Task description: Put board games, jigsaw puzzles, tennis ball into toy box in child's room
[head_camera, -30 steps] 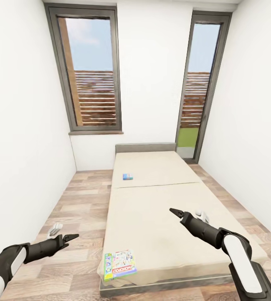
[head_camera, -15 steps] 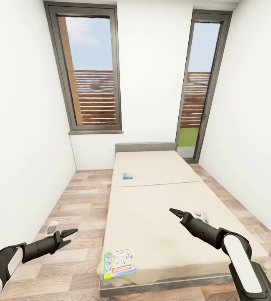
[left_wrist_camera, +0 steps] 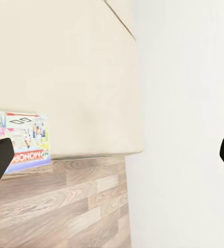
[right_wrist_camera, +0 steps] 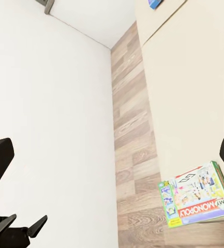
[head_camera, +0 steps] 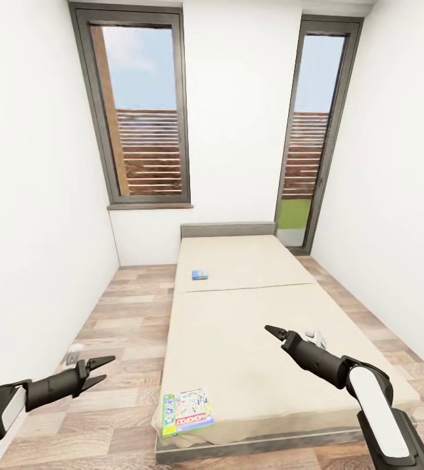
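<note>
The left gripper point(head_camera: 102, 365), fingers spread and empty, has drifted away from the bed point(head_camera: 264, 365) toward the wall. The right gripper point(head_camera: 274, 331) hovers over the mattress, also spread. Monopoly box point(head_camera: 187, 411) lies at the bed's near corner, small blue box point(head_camera: 200, 275) farther up; nothing grasped yet.

A low bed point(head_camera: 251, 326) with a beige mattress and grey headboard stands lengthwise on a wood plank floor point(head_camera: 120, 313), its head against the far white wall; a seam crosses the mattress partway down; a small blue box point(head_camera: 200, 275) lies flat just beyond that seam, near the bed's left edge; a white box point(head_camera: 188, 411) with a green edge and red Monopoly logo lies flat at the near left corner, slightly overhanging the foot; the two boxes are well apart.
</note>
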### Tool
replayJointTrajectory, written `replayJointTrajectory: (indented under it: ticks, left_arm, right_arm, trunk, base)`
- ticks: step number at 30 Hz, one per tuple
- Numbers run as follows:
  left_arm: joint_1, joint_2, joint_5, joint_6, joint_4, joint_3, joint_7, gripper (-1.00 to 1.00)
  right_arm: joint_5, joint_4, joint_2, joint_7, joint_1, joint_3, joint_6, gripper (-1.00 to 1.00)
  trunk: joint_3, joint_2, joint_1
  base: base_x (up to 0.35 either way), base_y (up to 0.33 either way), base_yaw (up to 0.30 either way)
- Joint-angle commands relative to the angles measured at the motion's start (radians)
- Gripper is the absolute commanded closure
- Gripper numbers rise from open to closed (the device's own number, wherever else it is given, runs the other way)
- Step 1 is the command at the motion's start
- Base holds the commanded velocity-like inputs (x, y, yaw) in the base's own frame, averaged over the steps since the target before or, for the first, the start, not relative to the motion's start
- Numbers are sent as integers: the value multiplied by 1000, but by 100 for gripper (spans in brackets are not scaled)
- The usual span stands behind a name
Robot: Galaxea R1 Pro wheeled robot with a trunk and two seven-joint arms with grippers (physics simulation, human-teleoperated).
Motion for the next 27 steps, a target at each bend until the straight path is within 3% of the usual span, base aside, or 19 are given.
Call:
replayJointTrajectory:
  ticks: [1,12,27]
  left_arm:
    - [-1,1,1,8,1,2,-5,-100]
    - [-1,5,0,13,1,2,-19,-100]
    - [-1,4,-1,13,1,1,-13,-100]
  right_arm:
    - [-4,-1,0,-3,-1,-1,4,-100]
    - [-5,-1,0,-2,-1,1,4,-100]
    - [-7,-24,23,3,-2,11,11,-100]
  trunk:
    - [-1,-1,0]
    - [-36,-78,42]
    - [-83,-183,100]
  base:
    - [0,0,0]
    - [0,0,0]
    - [0,0,0]
